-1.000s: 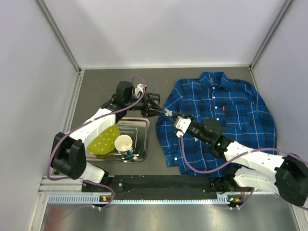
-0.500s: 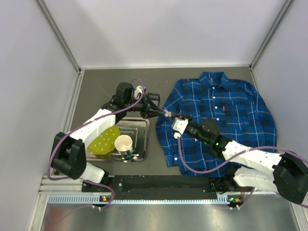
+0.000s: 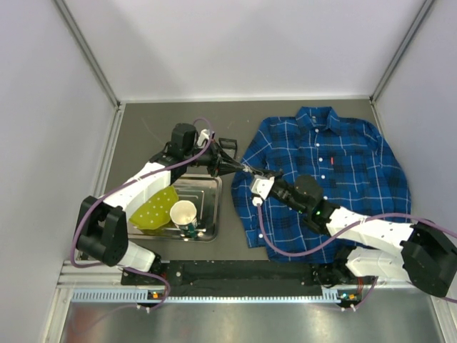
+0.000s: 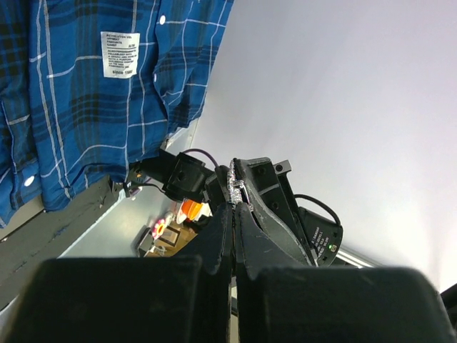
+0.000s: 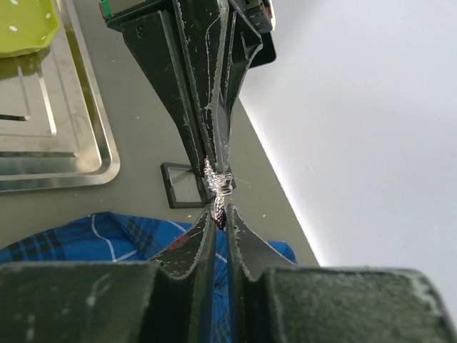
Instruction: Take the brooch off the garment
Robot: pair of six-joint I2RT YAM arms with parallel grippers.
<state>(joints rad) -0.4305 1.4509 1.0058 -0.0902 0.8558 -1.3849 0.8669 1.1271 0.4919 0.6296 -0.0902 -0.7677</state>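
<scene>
Bright, even light — faint shadows, sheen on the tray (image 3: 203, 193); left pincer (image 4: 233, 182) blurred nearest its lens.

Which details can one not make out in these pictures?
- Top view: the brooch is too small, and the closed jaws crowd it.
- Left wrist view: print on the white tag is too small to read.
- Top view: the right arm hides part of the garment.
</scene>
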